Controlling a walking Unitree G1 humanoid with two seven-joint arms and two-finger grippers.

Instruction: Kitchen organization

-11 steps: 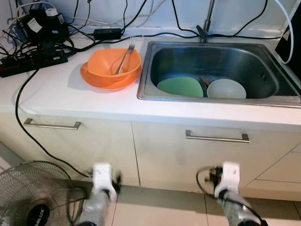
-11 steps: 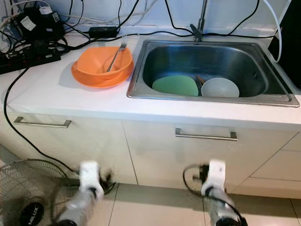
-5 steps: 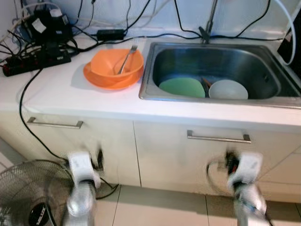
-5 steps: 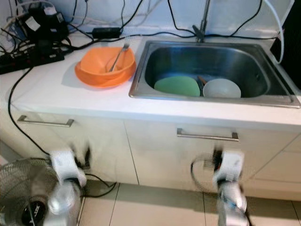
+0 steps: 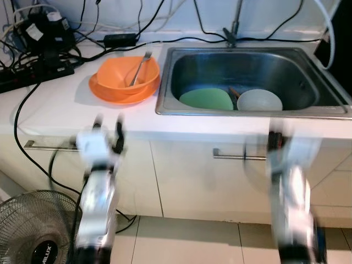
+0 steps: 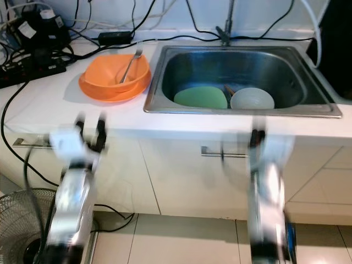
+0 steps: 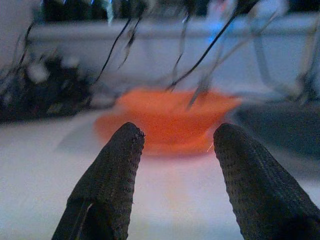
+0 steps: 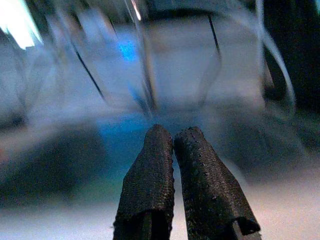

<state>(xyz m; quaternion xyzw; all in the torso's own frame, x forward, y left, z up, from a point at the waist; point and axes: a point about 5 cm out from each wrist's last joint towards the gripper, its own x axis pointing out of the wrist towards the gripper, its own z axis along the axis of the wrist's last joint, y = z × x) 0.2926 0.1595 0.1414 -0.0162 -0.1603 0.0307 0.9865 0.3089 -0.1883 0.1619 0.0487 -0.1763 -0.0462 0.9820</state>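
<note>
Nearest, at the lower left of the left eye view, stands a round wire floor fan point(image 5: 30, 228) on the tiled floor. Above it my left gripper point(image 5: 108, 133), its black fingers spread apart and empty, hangs before the white counter point(image 5: 60, 107) edge. My right gripper point(image 8: 173, 145), blurred at the lower right, has its two fingers pressed together on nothing. Farther back, left of centre, a square orange plastic bowl point(image 5: 127, 73) sits in an orange plate on the counter, a metal fork point(image 5: 139, 64) leaning in it. Right of it, the stainless steel sink point(image 5: 324, 104) holds a flat green plate point(image 5: 206, 99) and a white bowl point(image 5: 259, 100), side by side. Black cables and a power strip point(image 5: 33, 74) fill the upper left.
</note>
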